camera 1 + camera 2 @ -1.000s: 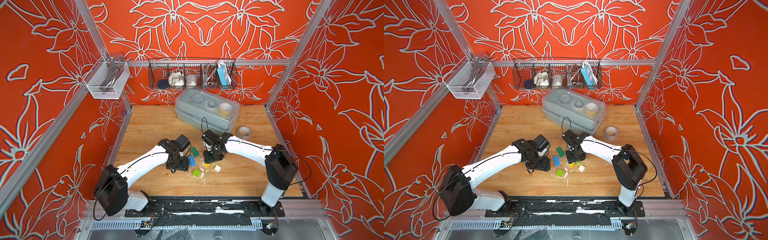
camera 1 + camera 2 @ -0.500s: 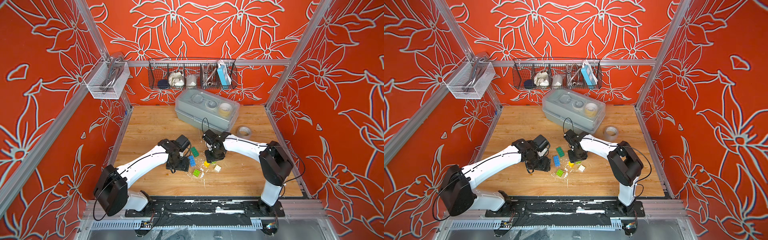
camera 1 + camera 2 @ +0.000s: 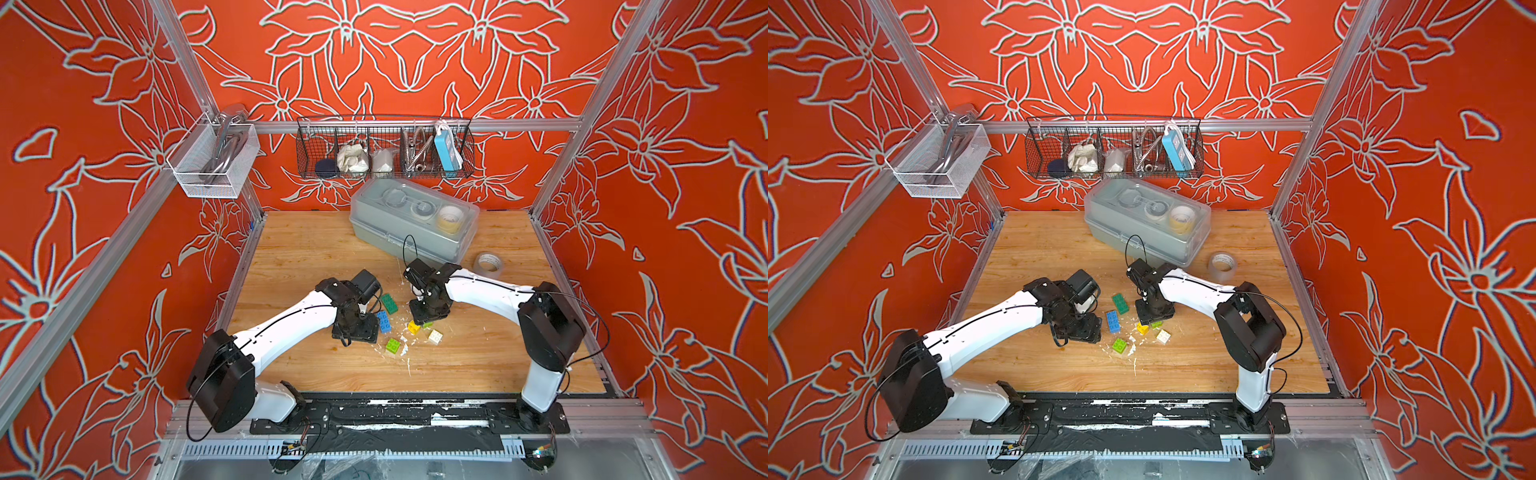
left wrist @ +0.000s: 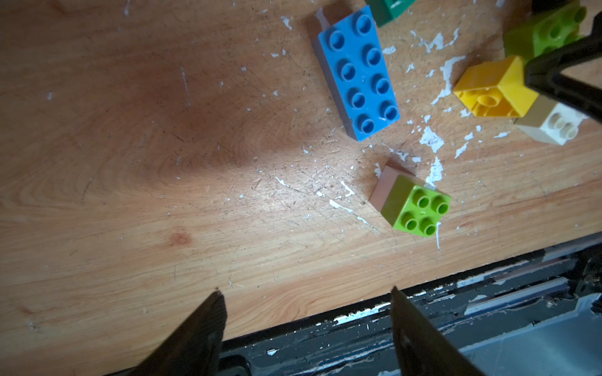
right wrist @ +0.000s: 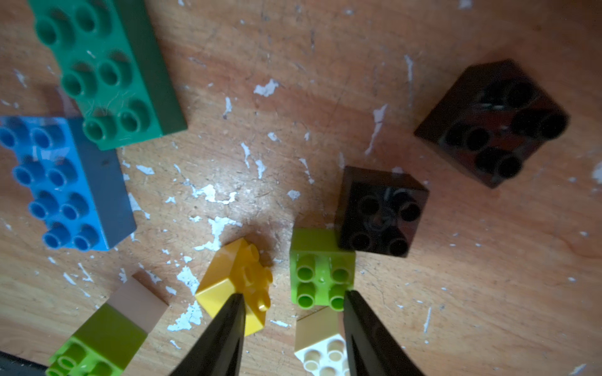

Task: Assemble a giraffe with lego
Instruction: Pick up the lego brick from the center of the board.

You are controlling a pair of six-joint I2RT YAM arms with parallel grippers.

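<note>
Hovering left claw (image 4: 304, 289): jaws wide apart, nothing between them; we see it low over bare worktop (image 4: 146, 195), just beside the blue brick (image 3: 383, 322), on its left-edge side.
Part-open right claw (image 5: 293, 294): jaws narrowly apart, we see no brick clamped; one fingertip at the yellow brick (image 5: 228, 276), contact unclear; the other just beside a lime brick (image 5: 321, 270); a white brick (image 5: 319, 355) shows in the gap.
Tipped yellow brick: on its side, hollow underside showing in the left wrist view.
Long ones: green brick (image 3: 389, 303) and blue brick flat, studs up, just beside each other.
Two black bricks (image 5: 381, 211): studs up; the nearer one just beside that lime brick.
Joined lime-on-tan pair (image 4: 413, 205): the piece nearest the worktop's front edge.
Whole set: we place it mid-worktop, toward the front edge.
Back edge: grey box (image 3: 413, 226); tape roll (image 3: 490, 276) beside it, toward the right edge.
</note>
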